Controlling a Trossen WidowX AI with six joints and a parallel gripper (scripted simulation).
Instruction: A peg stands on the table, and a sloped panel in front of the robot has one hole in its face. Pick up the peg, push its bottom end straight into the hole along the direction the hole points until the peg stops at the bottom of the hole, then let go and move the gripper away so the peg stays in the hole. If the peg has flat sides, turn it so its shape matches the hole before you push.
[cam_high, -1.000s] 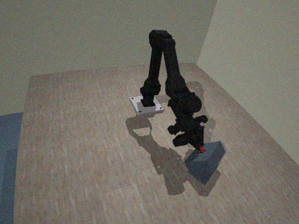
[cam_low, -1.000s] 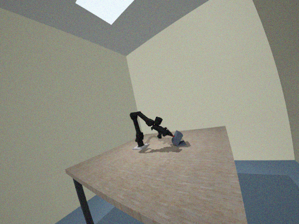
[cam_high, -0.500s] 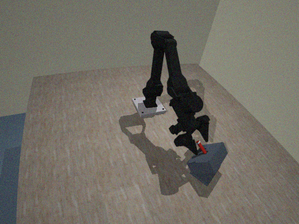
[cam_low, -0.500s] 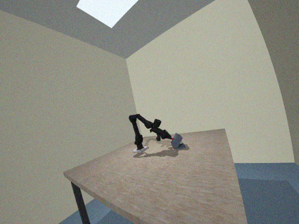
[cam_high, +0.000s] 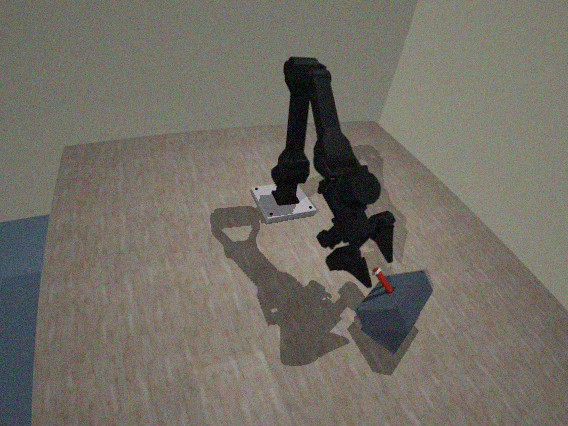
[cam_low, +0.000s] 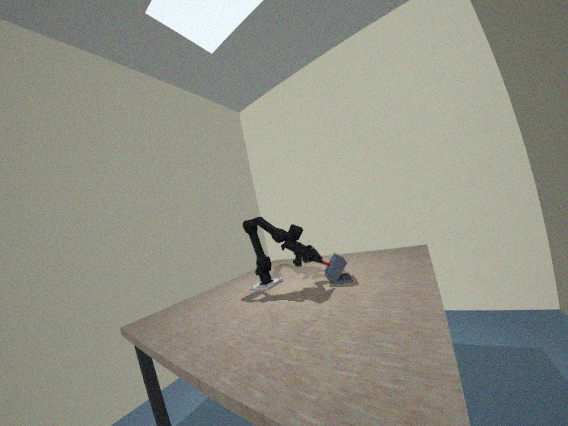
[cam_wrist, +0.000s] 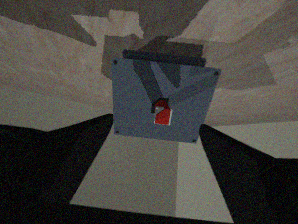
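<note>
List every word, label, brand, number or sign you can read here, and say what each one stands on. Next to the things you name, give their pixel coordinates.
None: no readable text shows on the peg (cam_high: 384, 281) (cam_low: 326, 263) (cam_wrist: 162, 117), the sloped panel (cam_high: 385, 306) (cam_low: 336, 267) (cam_wrist: 135, 100), the arm or its base plate (cam_high: 261, 199) (cam_low: 255, 288).
The dark dots on the plate and at the panel's corners are not lettering.
</note>
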